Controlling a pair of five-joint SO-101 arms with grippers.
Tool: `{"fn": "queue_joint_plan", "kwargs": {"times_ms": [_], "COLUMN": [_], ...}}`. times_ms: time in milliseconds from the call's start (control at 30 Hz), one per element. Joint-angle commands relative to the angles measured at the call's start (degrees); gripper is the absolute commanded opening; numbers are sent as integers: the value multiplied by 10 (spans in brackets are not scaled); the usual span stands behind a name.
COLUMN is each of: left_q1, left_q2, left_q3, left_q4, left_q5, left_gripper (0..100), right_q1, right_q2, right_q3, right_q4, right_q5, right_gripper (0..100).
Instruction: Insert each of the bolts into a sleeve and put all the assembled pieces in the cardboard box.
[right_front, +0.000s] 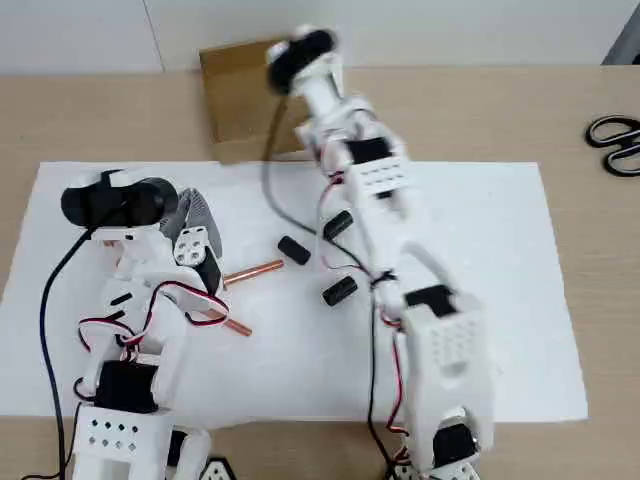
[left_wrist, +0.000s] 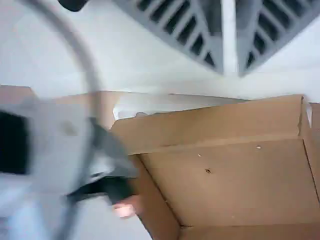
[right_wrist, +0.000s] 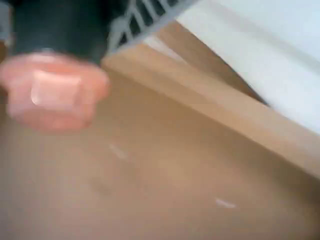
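Your right gripper (right_front: 295, 55) hangs over the cardboard box (right_front: 235, 100) at the desk's far edge, jaws clamped on a sleeved bolt (right_wrist: 55, 92), placed for dropping. Your left gripper (right_front: 196, 223) rests slightly open and empty beside the loose bolts (right_front: 250, 272).

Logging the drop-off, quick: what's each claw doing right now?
Left claw: slightly open, empty.
Right claw: closed on a sleeved bolt above the cardboard box.

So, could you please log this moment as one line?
right gripper: holds sleeved bolt over cardboard box | left gripper: beside loose bolts | loose sleeves: on paper
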Motion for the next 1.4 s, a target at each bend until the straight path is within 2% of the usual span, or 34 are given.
{"fn": "queue_joint_plan", "kwargs": {"times_ms": [0,233,367,533,833,1233,1367], "left_q1": [4,4,4,4,5,5,5], "left_q2": [-3,-3,-3,-3,-3,-3,-3], "left_q3": [-3,-3,-3,-3,-3,-3,-3], "left_q4": [-14,-14,-14,-14,-14,-14,-14], "left_q5": [4,4,4,4,4,4,4], "left_gripper": [6,6,6,6,6,6,6], "right_q1": [-16,-5,0,0,-10,-27,-26], "right_q2": [69,205,257,308,381,425,425], "right_q3": [-161,-418,-494,-505,-505,-507,-506], "right_q4": [-24,-24,-36,-117,-216,-231,-248], "right_q5": [46,46,48,56,138,214,218], "right_gripper": [4,4,4,4,4,7,20]}}
